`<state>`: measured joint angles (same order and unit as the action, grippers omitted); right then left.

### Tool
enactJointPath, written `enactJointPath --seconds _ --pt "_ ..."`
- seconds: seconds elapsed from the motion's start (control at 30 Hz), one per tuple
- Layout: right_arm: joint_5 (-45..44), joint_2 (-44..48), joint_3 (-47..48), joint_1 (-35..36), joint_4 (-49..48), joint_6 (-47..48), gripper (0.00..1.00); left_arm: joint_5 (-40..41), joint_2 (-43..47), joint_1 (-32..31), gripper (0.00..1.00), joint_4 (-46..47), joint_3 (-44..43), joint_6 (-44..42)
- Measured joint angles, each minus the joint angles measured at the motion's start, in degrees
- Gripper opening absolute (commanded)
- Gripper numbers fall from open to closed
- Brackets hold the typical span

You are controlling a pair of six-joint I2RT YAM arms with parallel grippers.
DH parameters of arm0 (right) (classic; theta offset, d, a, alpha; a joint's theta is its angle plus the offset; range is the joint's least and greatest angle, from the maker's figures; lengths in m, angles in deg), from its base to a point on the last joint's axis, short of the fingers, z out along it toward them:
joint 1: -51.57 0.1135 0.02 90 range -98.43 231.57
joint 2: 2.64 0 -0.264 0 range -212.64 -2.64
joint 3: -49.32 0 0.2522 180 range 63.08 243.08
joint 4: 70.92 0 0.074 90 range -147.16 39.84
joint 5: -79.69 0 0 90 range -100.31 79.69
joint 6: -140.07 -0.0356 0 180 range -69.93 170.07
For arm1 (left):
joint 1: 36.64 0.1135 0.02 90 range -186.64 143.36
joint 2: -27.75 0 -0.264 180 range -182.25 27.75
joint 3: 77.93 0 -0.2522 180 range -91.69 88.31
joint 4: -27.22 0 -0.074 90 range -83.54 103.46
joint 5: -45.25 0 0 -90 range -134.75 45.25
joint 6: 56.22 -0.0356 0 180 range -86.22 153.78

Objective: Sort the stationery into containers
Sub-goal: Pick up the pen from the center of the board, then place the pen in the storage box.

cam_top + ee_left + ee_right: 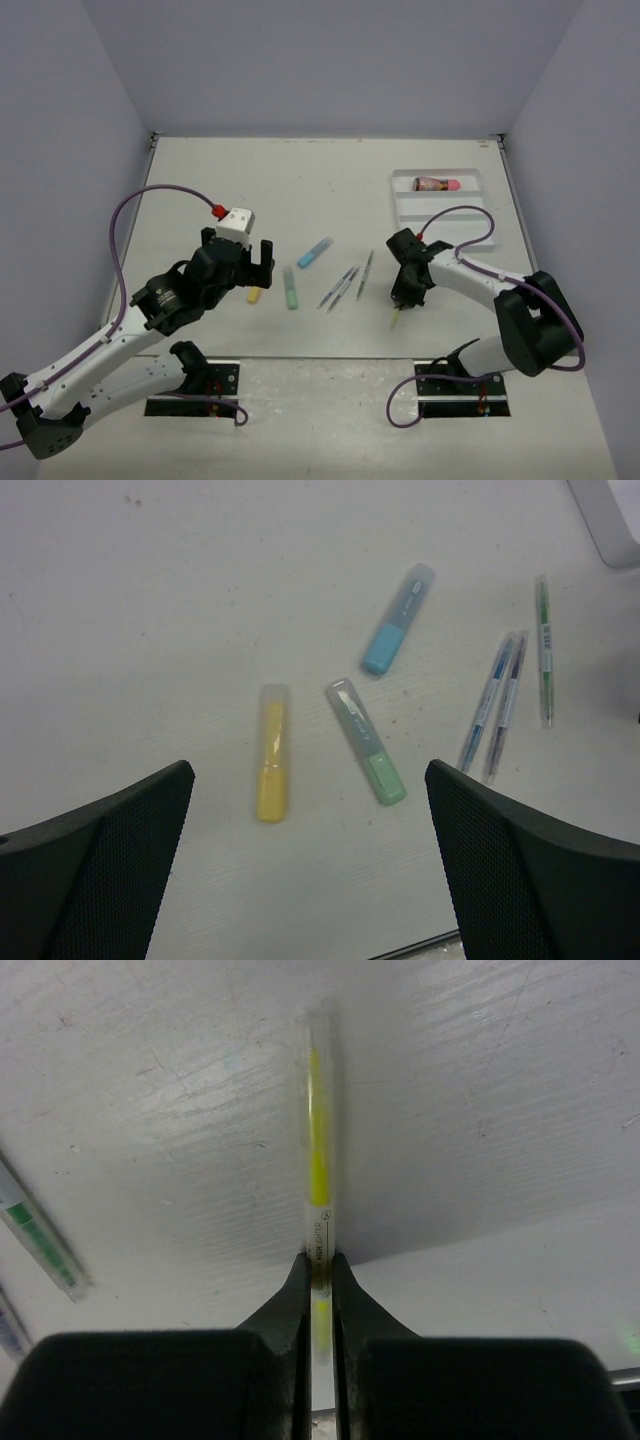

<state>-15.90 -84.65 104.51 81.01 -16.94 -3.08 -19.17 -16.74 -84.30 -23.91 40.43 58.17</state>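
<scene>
the white table [300, 180] sat between pale walls. near its front edge, the right gripper [320, 1265] pinched the thin yellow-green pen [318, 1160]. the left gripper [310, 772] hung spread wide above the yellow marker [271, 755] and green marker [368, 742]. the pink tube [437, 184] lay in the white tray's [480, 215] far compartment.

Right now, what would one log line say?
right fingers: shut on yellow-green pen | left fingers: open near yellow marker | tray: pink tube inside

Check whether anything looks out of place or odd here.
Nothing spilled or damaged. Only the pink tube sits in the tray; three markers and three thin pens lie loose on the table.
</scene>
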Motion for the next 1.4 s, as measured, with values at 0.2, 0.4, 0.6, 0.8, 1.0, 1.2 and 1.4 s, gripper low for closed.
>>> enactJointPath --seconds 0.2,0.4,0.6,0.8,1.0,1.2,1.4 --pt "-0.1 4.4 0.1 0.2 -0.8 -1.2 0.0 -0.2 0.0 0.0 1.0 0.0 0.0 0.0" --pt "-1.9 13.7 6.9 -7.2 -5.0 -5.7 0.0 -0.3 -0.8 0.0 1.0 0.1 0.0 0.0" --pt "-7.5 7.3 17.1 -20.1 -11.2 -15.1 0.0 0.6 -1.9 0.0 1.0 0.0 0.0 0.0" --pt "-6.8 -10.4 30.2 -28.1 -13.5 -20.7 0.0 2.0 -4.2 0.0 1.0 0.0 0.0 0.1" --pt "-5.2 -26.2 42.6 -32.7 -10.5 -21.2 0.03 3.5 -5.4 0.0 1.0 -0.1 0.0 0.2" --pt "-5.3 -29.2 44.7 -33.2 -8.5 -19.9 0.54 4.5 -7.5 0.0 1.0 -0.3 0.0 0.3" --pt "-4.4 -29.0 44.5 -33.2 -8.8 -17.3 0.64 4.7 -8.2 0.0 1.0 -0.4 0.0 0.3"
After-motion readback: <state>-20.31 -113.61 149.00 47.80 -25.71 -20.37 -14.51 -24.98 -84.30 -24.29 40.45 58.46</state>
